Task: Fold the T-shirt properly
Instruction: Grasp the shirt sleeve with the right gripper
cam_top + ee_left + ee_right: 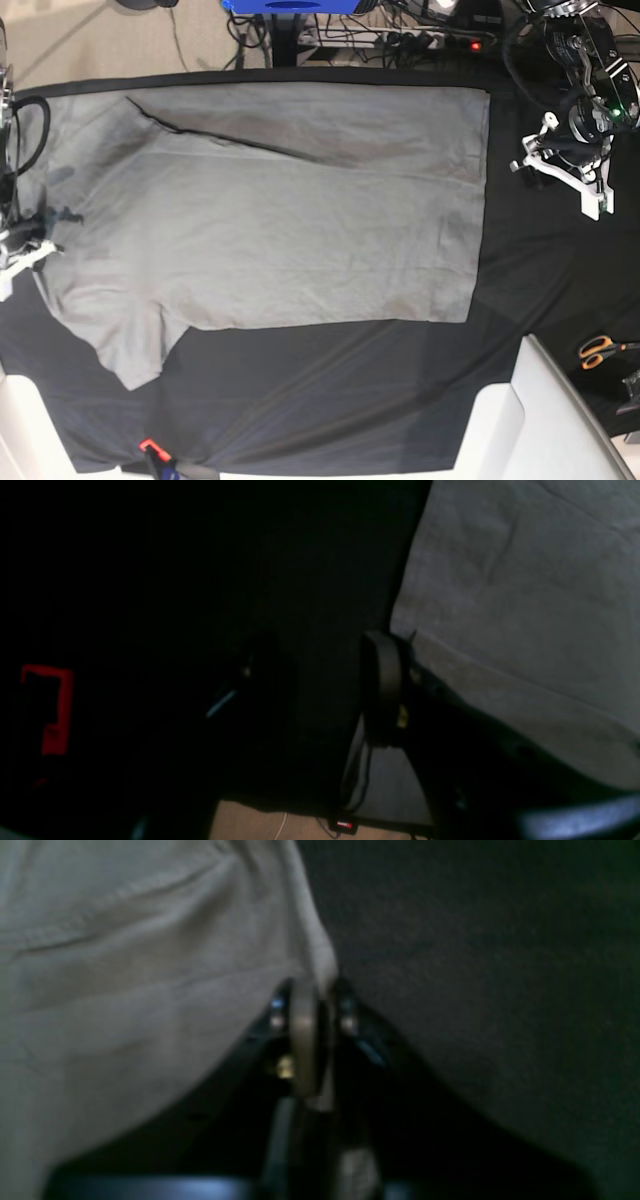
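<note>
The T-shirt [290,210] lies spread flat on the black tablecloth [380,390] that covers the table, its hem toward my left arm, one sleeve [135,345] jutting out along the near side and the far sleeve already turned in over the body.

My right hand [320,990] is closing on the shirt's edge at the neck end: in the right wrist view a ridge of grey cloth runs straight up out of the closing jaws, so I judge this corner nearly pinched but not yet secure.

My left hand [560,165] hangs over bare tablecloth just beside the hem. Its wrist view is very dark; one finger [385,690] shows next to the cloth edge, the other is lost in shadow, so I cannot tell how wide it stands, and no cloth shows in it.

The step in hand looks like taking hold at both ends before a fold. Next I would bring my left hand onto the hem and pinch it, then lift both ends evenly so the cloth does not drag or bunch.
</note>
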### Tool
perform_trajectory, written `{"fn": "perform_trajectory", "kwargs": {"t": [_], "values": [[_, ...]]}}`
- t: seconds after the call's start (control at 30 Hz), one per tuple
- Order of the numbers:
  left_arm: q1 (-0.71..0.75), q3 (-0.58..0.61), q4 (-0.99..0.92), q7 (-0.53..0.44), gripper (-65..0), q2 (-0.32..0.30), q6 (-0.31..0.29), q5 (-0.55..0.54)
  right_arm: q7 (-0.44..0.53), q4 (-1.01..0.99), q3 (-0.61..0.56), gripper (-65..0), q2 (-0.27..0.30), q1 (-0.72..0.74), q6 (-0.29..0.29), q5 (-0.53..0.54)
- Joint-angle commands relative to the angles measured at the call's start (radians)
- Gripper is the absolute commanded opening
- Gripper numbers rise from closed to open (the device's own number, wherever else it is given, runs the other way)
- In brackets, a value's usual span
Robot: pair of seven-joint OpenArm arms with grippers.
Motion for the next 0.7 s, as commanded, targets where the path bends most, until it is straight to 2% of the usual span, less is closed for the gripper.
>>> {"fn": "perform_trajectory", "kwargs": {"t": [0.0,0.17,0.3,0.4,0.53,0.67], "values": [[-0.003,-0.005,0.017,-0.015,-40.3,-0.013,-0.002,-0.004,0.024,0.015,0.005,-65.0,0.023,0.023,0.001,0.009],[-0.003,0.001,0.017,-0.015,-40.3,-0.013,-0.002,-0.004,0.024,0.019,0.005,-64.5,0.025,0.023,0.001,0.010],[-0.003,0.001,0.017,-0.015,-40.3,-0.013,-0.002,-0.004,0.001,0.102,0.005,-64.5,0.028,-0.017,0.003,0.010],[-0.005,0.001,0.017,-0.015,-40.3,-0.015,-0.002,-0.004,-0.068,0.202,0.016,-64.5,0.029,-0.060,0.001,0.012],[-0.005,0.001,0.017,-0.015,-40.3,-0.015,-0.002,-0.004,-0.185,0.352,0.159,-64.5,0.023,-0.129,0.006,0.009],[-0.005,0.001,0.015,-0.015,-40.3,-0.015,-0.002,-0.004,-0.318,0.481,0.237,-64.5,0.020,-0.186,0.007,0.009]]}}
